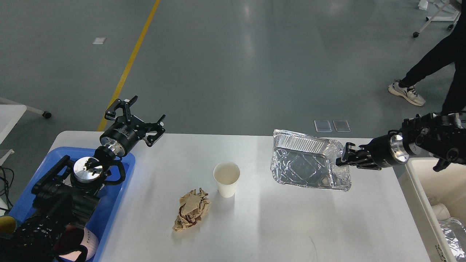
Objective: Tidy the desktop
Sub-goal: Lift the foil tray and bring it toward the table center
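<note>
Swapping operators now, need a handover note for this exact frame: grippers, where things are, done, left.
Right gripper: shut on the right rim of the foil tray, which is lifted and tilted above the desktop.
Left gripper: open, empty, over the far left corner of the desktop beside the blue tray.
On the desktop: paper cup upright near the middle, crumpled brown paper in front of it to its left.
Cream-white bin at the right edge holds a foil piece and a cup.
Done: foil tray picked up.
Left: probably drop the foil tray in the bin, then clear the paper cup and brown paper.
</note>
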Controlling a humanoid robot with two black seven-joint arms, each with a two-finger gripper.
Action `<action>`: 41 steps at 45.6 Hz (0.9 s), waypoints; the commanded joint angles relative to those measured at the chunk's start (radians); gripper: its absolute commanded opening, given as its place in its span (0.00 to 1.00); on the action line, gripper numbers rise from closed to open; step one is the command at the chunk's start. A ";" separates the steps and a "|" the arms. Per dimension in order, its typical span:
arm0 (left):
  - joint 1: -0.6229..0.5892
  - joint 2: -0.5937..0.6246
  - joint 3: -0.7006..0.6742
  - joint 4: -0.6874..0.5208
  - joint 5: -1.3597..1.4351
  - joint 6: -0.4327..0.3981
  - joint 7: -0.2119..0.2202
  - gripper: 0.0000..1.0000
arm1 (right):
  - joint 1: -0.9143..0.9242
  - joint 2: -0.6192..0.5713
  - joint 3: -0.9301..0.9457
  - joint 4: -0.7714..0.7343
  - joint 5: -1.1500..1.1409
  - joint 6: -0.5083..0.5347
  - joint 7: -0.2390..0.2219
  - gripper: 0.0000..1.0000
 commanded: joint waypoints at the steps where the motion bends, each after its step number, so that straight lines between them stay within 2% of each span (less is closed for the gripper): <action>1: -0.001 0.038 -0.003 -0.001 0.000 -0.014 -0.003 0.99 | 0.056 -0.005 0.004 0.046 0.000 0.002 0.000 0.00; 9: -0.025 0.106 -0.006 0.001 0.000 -0.016 -0.007 0.99 | 0.103 0.037 0.008 0.046 0.005 0.002 0.000 0.00; 24: -0.065 0.190 -0.002 0.006 0.066 -0.013 -0.098 0.99 | 0.100 0.044 0.013 0.040 0.037 -0.012 0.000 0.00; 28: -0.074 0.196 -0.008 0.006 0.201 0.009 -0.153 0.99 | 0.100 0.039 0.013 0.040 0.039 -0.015 0.000 0.00; 32: -0.083 0.192 -0.005 0.003 0.297 0.064 -0.266 0.99 | 0.102 0.038 0.013 0.042 0.039 -0.015 0.000 0.00; 34: -0.088 0.192 0.000 0.001 0.331 0.087 -0.299 0.99 | 0.102 0.038 0.013 0.040 0.039 -0.015 0.002 0.00; 41: -0.110 0.192 0.037 -0.002 0.506 0.135 -0.302 0.99 | 0.100 0.038 0.013 0.042 0.039 -0.024 0.002 0.00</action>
